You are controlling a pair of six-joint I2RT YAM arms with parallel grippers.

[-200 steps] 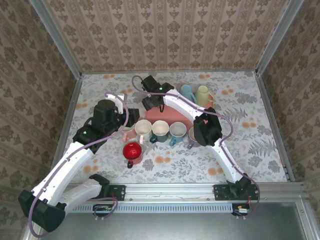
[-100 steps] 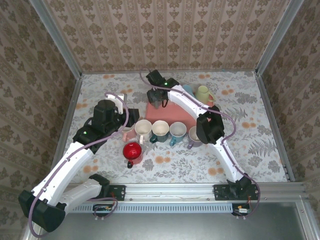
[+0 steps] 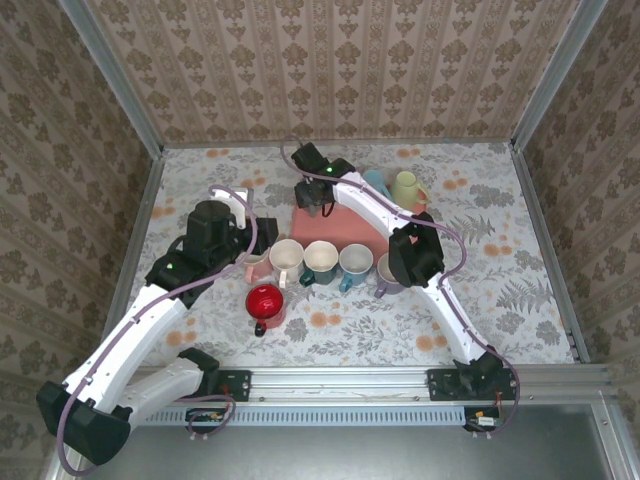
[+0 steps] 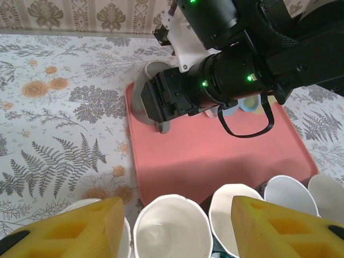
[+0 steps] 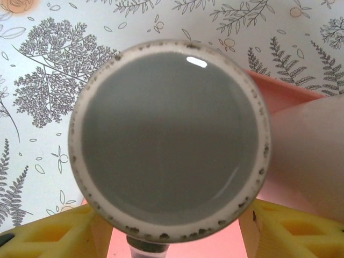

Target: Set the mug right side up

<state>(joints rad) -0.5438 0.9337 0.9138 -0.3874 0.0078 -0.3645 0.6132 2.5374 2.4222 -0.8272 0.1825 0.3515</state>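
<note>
Grey mug (image 5: 171, 141) now sits between the narrowing right fingers (image 5: 48, 236).

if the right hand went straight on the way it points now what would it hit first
The grey mug. Its round end sits dead ahead, framed between the fingers of the right hand. How much gap is left is hard to judge from the wrist view.
</note>
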